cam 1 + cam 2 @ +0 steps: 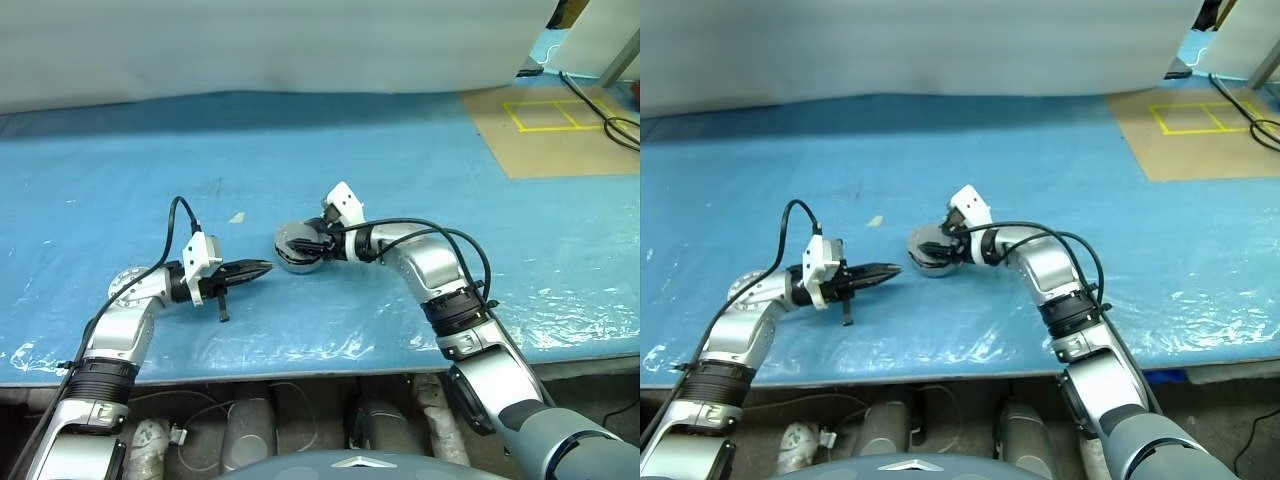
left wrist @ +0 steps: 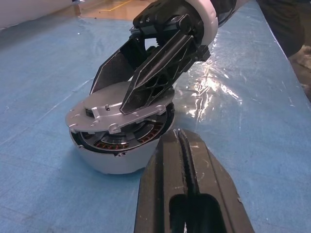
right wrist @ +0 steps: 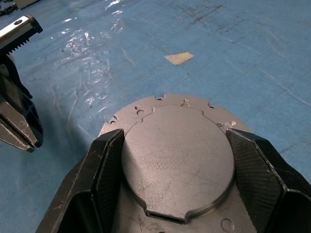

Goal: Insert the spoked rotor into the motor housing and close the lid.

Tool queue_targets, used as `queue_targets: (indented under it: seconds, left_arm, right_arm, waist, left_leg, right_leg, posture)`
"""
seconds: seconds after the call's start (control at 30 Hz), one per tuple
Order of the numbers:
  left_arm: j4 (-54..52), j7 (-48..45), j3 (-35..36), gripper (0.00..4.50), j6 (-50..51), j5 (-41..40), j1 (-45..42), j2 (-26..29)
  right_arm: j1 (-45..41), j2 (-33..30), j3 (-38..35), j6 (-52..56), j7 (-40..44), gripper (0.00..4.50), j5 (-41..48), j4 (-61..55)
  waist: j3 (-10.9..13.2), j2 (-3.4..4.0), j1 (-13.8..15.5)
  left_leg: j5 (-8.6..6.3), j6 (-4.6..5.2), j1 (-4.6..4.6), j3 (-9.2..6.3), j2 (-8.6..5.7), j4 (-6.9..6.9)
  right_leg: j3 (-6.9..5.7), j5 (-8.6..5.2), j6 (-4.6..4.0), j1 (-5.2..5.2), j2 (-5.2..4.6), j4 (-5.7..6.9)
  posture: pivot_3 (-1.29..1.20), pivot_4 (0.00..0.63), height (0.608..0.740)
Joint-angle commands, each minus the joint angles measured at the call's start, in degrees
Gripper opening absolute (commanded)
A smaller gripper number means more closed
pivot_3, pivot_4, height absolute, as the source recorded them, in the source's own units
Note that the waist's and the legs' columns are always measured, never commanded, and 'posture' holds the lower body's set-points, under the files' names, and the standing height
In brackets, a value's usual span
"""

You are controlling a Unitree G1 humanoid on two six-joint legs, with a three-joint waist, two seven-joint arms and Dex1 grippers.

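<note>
Right hand [image 3: 170,160] gripping lid [image 3: 177,155], tilted over motor housing [image 2: 121,155]

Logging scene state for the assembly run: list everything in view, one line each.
motor housing: 1, grey shell, copper windings inside, on the blue table centre.
lid: 1, grey metal disc, tilted on the housing, not seated, between the right gripper's fingers.
tape scrap: 1, beige, on the table beyond the housing.
table: 1, blue cover.
floor mat: 1, tan, yellow lines, far right.
left gripper: shut, empty, beside the housing.
right gripper: on the lid.
</note>
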Motion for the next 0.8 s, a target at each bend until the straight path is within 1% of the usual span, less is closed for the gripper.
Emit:
queue_targets:
  seconds: [0.03,0.17,0.23,0.3,0.8]
  left_arm:
    - [0.3,-0.4,0.8,0.05,-0.7,-0.4,-1.2,0.5]
    - [4.8,-1.2,1.2,0.05,-3.2,1.7,-2.7,2.4]
    - [6.2,-1.4,1.3,0.05,-4.2,1.9,-3.2,2.7]
    - [6.8,-1.2,1.5,0.05,-4.4,1.7,-3.6,2.6]
    - [6.9,-0.7,1.5,0.05,-4.6,1.4,-3.5,1.7]
  right_arm:
    - [-0.5,-0.1,0.8,-2.2,-0.1,2.97,-1.4,0.1]
    - [0.2,-0.7,2.2,-4.4,0.0,2.97,-3.5,1.1]
    - [0.4,-0.9,2.6,-5.2,-0.3,2.97,-4.4,1.7]
    - [0.4,-0.6,2.5,-5.6,-0.7,2.97,-4.8,2.4]
    - [1.4,2.2,2.8,-5.3,-2.6,2.97,-5.3,3.4]
  waist:
    - [0.0,0.00,0.0]
    - [0.0,0.00,0.0]
    - [0.0,0.00,0.0]
    - [0.0,0.00,0.1]
    - [0.0,0.00,-0.4]
  left_leg:
    - [0.00,0.00,0.00,0.00,0.01,0.08]
    - [0.00,0.00,0.04,-0.02,0.06,0.36]
    - [0.00,0.00,0.08,-0.02,0.06,0.40]
    - [0.00,0.00,0.10,-0.02,0.04,0.45]
    - [0.00,0.00,0.16,-0.02,0.07,0.47]
  right_leg:
    - [0.00,-0.01,-0.01,-0.01,0.00,0.08]
    - [0.03,-0.03,-0.04,-0.04,0.00,0.44]
    - [0.07,-0.16,-0.25,-0.03,0.00,0.48]
    - [0.09,-0.16,-0.26,0.01,-0.04,0.49]
    - [0.11,-0.18,-0.30,0.02,-0.03,0.54]
  posture:
    - [0.00,0.150,0.740]
    - [0.00,0.150,0.740]
    - [0.00,0.150,0.740]
    - [0.00,0.150,0.740]
    - [0.00,0.150,0.740]
